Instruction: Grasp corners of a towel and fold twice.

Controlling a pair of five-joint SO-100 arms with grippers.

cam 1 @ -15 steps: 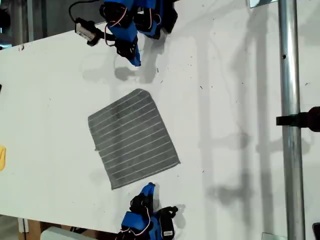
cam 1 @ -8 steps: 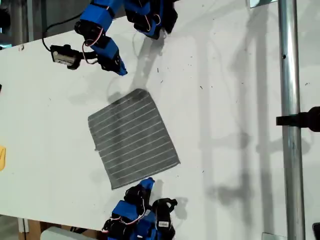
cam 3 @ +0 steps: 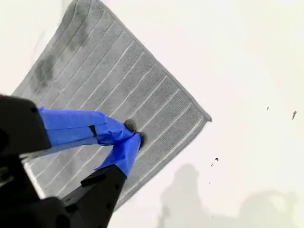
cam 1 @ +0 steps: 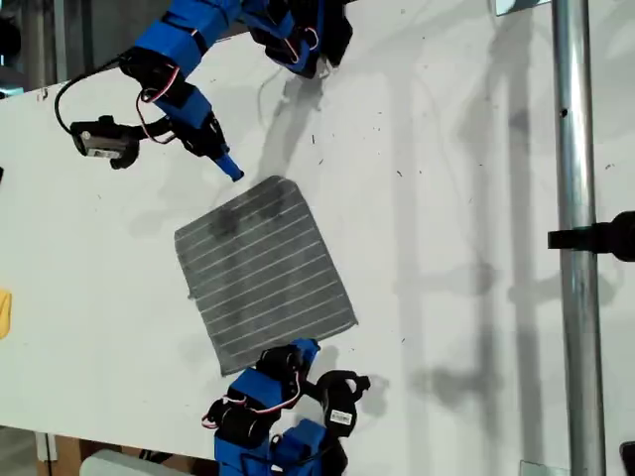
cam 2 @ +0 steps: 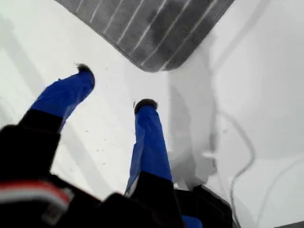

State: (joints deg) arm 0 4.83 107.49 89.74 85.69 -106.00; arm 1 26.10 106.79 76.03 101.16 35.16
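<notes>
1. One grey striped towel [cam 1: 263, 275] lies flat on the white table [cam 1: 456, 198], centre-left in the exterior view.
2. My first gripper [cam 2: 114, 88], jaws spread, hovers beside a rounded corner [cam 2: 152, 64].
3. My second gripper [cam 3: 133, 133] is pinched closed above the towel's edge.

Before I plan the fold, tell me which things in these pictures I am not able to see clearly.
- Whether my second gripper touches the towel: the second wrist view shows shut tips over the cloth, contact unclear.
- The towel's far part: cut by the frame edge in the first wrist view, where my first gripper hangs open short of the nearest corner.
- The yellow object: cut by the exterior view's left edge.
</notes>
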